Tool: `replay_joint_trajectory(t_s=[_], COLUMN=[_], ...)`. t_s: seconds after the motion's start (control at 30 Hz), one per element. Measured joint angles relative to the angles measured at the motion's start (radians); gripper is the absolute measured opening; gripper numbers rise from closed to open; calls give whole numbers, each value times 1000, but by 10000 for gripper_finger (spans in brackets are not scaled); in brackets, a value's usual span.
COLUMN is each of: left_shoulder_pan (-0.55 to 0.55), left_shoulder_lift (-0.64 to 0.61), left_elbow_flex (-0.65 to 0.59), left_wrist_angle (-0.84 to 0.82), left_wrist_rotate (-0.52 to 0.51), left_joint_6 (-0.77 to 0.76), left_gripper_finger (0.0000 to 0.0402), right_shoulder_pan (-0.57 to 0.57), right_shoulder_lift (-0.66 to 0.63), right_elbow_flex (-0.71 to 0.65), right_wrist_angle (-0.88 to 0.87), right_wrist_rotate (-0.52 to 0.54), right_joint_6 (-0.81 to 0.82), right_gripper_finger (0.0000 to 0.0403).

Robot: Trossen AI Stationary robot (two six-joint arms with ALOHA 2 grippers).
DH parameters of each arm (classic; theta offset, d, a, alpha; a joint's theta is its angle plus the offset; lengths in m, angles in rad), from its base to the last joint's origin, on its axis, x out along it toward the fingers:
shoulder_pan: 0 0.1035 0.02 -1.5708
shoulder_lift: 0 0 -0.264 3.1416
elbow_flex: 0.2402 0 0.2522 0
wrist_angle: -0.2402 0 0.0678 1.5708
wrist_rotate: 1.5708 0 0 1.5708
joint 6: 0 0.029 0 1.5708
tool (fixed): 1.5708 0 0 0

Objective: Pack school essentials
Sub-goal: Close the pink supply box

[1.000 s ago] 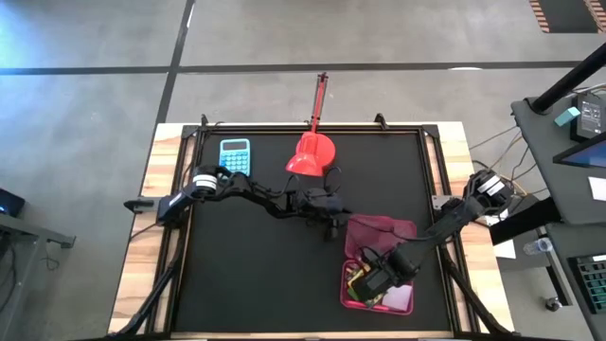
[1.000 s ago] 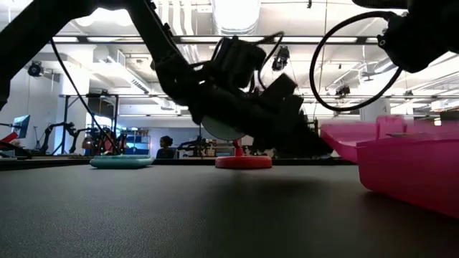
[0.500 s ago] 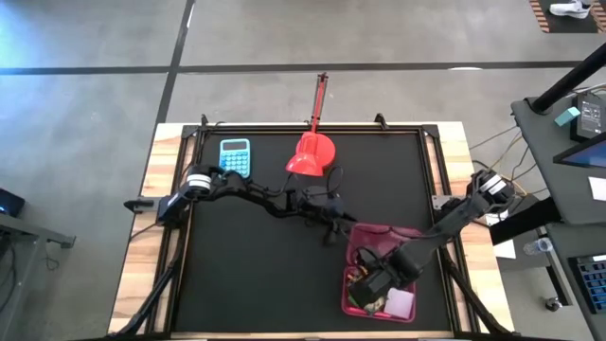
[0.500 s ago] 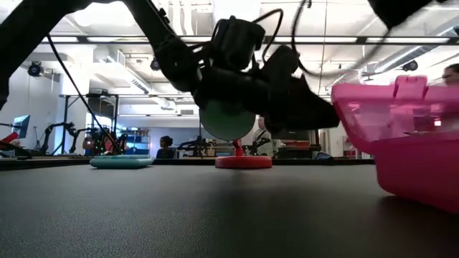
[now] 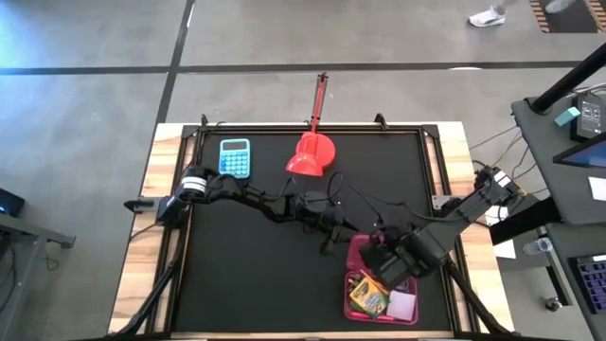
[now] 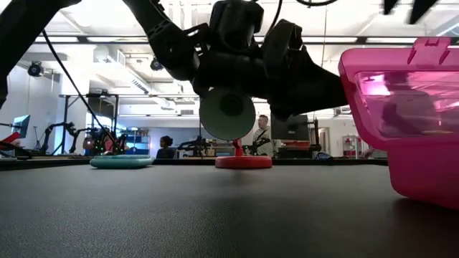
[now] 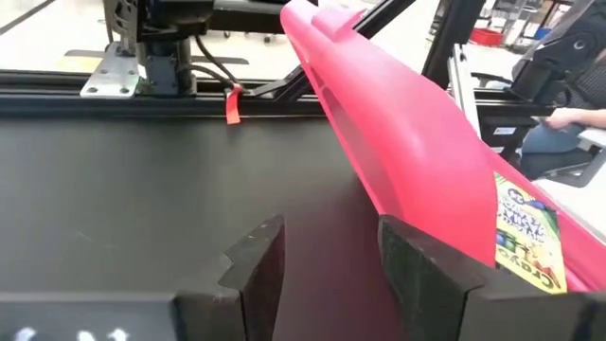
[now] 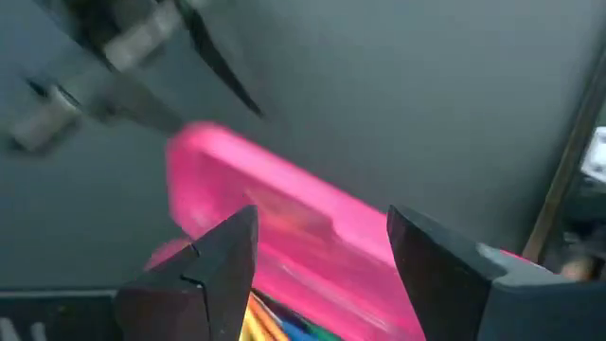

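- Crayon box (image 5: 369, 294), yellow-green, lies inside your pink case (image 5: 352, 301) at the near right corner of the mat, with a pale pink pad (image 5: 401, 305) just beside it in the same case.
- Your left wrist view shows the crayon box again (image 7: 530, 237), tucked behind the case's raised lid (image 7: 398, 152).
- Your left gripper (image 5: 327, 237) sits near the middle of the mat, right beside the case's far left corner; its fingers (image 7: 260, 260) are spread apart with nothing between them.
- Your right gripper (image 5: 379, 258) hangs over the case's far end; its fingers (image 8: 222, 256) stand wide apart around the lid's edge (image 8: 284, 208), and you cannot tell whether they touch it.
- Your work surface is a black mat (image 5: 256, 275) inside a dark frame, on a light wooden table (image 5: 151, 189).
- At the far edge lie a blue calculator (image 5: 235, 156) and a red domed object (image 5: 311, 153) with a red stick (image 5: 321, 99) pointing away from you.
- Around the table the floor (image 5: 95, 57) is grey with dark lines.
- From table height you see a bright workshop with ceiling lights, metal stands, and two people (image 6: 264, 132) in the distance.
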Motion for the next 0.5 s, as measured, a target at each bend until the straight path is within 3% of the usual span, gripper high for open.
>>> replay_joint_trajectory(t_s=[0.07, 0.27, 0.5], left_shoulder_pan=[-5, -23, -30], left_shoulder_lift=[0, -14, -37], left_elbow_flex=[0, 0, -1], left_wrist_angle=[0, 10, 35], left_wrist_rotate=[0, 6, 8], left_joint_6=[0, 0, 0], left_gripper_finger=[155, 155, 155], right_shoulder_pan=[-7, -66, -90], right_shoulder_lift=[-24, -20, -15], right_elbow_flex=[-14, -46, -97], right_wrist_angle=[30, 11, 25], right_wrist_rotate=[61, 47, -113], right_joint_6=[1, 12, 19], right_gripper_finger=[224, 224, 224])
